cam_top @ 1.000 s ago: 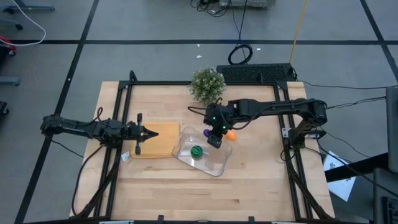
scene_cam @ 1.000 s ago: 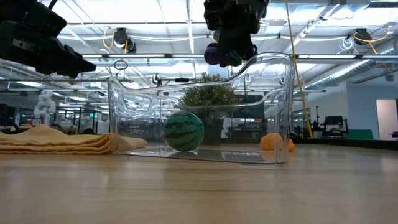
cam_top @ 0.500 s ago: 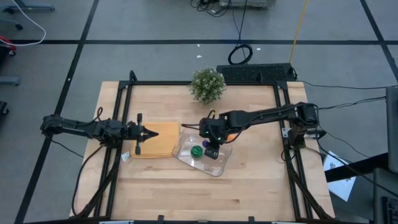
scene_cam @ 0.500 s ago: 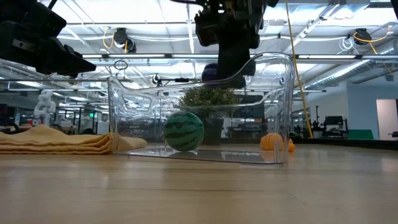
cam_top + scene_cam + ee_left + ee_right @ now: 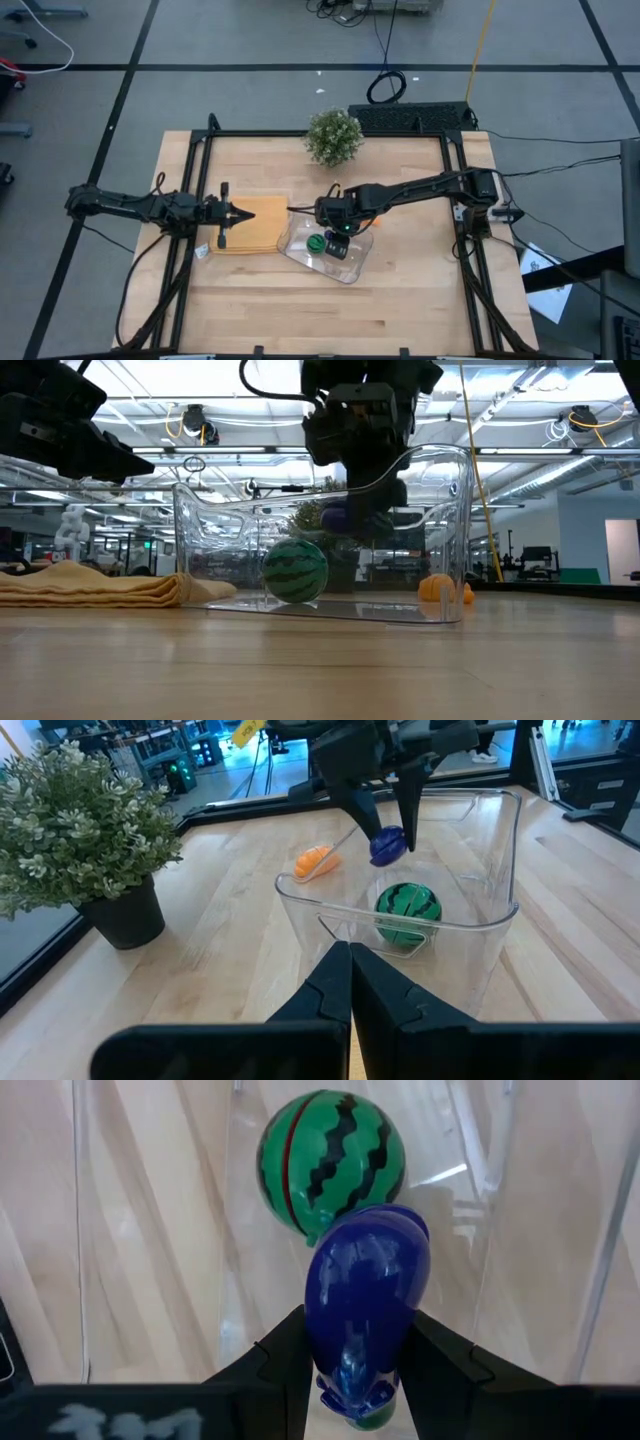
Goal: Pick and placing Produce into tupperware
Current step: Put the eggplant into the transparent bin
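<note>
The clear tupperware (image 5: 327,252) stands on the wooden table, right of the tan mat. The round green striped piece (image 5: 316,243) (image 5: 296,570) lies on its floor. The orange piece (image 5: 440,588) (image 5: 315,862) rests on the table outside the container, on its far right side. My right gripper (image 5: 337,238) reaches down into the container, shut on the purple elongated piece (image 5: 367,1295) (image 5: 389,843), which hangs just above the green one. My left gripper (image 5: 350,982) is shut, hovering over the mat (image 5: 250,224) left of the container. My right gripper pinches the purple piece between its two fingers (image 5: 285,1355), near the stem end (image 5: 355,1385). The fingers come from above, pointing down into the tupperware, and lie along the piece. It is lifted clear, its rounded end (image 5: 385,1230) pointing down toward the green piece.
A bushy green potted plant (image 5: 333,135) stands near the table's far edge, behind the container. The folded tan mat (image 5: 95,585) lies left of the tupperware. Bare wood stretches along the near and right parts of the table.
My right gripper has moved toward the table's left and near edge and down, carrying the purple piece from above the container's far right rim down into the container, close above the green piece. The left arm has kept still.
</note>
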Controlling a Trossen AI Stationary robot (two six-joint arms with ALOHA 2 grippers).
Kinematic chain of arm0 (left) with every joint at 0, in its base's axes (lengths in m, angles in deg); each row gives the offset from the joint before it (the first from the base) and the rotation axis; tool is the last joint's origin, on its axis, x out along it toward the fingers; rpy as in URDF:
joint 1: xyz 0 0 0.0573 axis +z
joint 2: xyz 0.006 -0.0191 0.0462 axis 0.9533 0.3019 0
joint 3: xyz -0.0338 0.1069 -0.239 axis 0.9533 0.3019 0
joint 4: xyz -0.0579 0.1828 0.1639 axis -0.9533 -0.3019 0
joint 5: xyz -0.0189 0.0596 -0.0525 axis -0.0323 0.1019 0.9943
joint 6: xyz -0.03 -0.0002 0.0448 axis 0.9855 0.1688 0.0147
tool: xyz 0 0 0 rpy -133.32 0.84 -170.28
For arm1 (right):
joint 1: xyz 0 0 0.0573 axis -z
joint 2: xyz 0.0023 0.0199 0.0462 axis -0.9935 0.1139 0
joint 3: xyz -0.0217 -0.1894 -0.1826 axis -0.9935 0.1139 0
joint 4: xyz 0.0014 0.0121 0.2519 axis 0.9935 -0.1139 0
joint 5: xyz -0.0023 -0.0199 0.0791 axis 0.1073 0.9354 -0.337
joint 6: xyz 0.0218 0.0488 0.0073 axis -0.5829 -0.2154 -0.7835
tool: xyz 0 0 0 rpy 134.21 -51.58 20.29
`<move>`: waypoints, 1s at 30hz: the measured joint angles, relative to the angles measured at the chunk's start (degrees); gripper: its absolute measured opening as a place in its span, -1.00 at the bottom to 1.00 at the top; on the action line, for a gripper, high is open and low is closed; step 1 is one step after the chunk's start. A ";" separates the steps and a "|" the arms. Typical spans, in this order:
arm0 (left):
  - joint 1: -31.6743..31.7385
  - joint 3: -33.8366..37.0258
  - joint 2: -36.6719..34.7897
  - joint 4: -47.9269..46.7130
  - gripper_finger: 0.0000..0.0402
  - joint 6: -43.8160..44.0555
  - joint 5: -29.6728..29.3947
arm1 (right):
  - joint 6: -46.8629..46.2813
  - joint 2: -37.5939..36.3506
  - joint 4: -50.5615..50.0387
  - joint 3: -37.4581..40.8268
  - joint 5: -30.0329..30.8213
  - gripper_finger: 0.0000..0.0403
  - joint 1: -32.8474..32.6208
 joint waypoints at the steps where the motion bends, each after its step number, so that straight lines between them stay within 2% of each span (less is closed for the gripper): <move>1: 0.00 0.00 -0.01 0.00 -0.98 -0.02 0.00 | -0.02 0.14 0.05 0.00 0.00 -0.43 0.02; 22: 0.01 0.00 0.00 -0.02 -0.98 -0.52 0.00 | -1.13 0.37 1.75 0.00 0.03 -0.43 0.22; 30: 0.00 0.00 -0.01 -0.02 -0.98 -0.48 0.00 | -0.48 1.70 1.09 0.00 2.91 -0.43 0.20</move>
